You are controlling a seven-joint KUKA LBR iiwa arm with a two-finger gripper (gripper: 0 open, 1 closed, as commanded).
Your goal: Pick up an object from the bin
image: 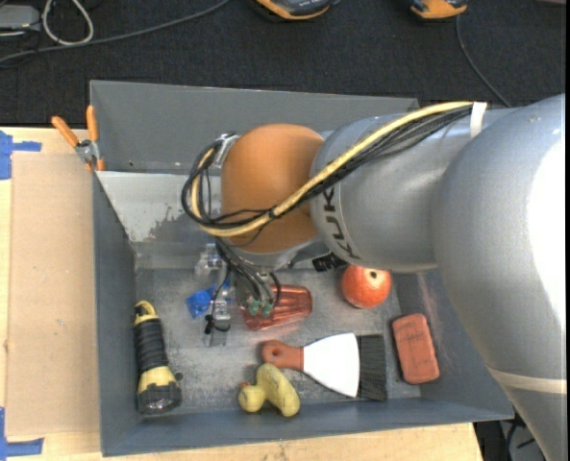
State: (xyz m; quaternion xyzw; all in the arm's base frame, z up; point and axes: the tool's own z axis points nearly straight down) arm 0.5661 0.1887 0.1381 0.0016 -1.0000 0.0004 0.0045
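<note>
My gripper (229, 301) hangs below the orange wrist cover, low over the middle of the bin floor. A small blue thing (199, 304) lies right at its left side. A red translucent ribbed piece (286, 304) lies right at its other side, partly under the gripper's parts. Whether either one is touched I cannot tell. Just in front of the gripper lies a brush (334, 363) with a white body, a reddish handle and black bristles.
A black and yellow flashlight (152, 358) lies along the left wall. A yellow lumpy toy (270, 392) sits near the front wall. A red-orange apple (365, 286) and a brick-red block (414, 348) lie at the right, close under the arm.
</note>
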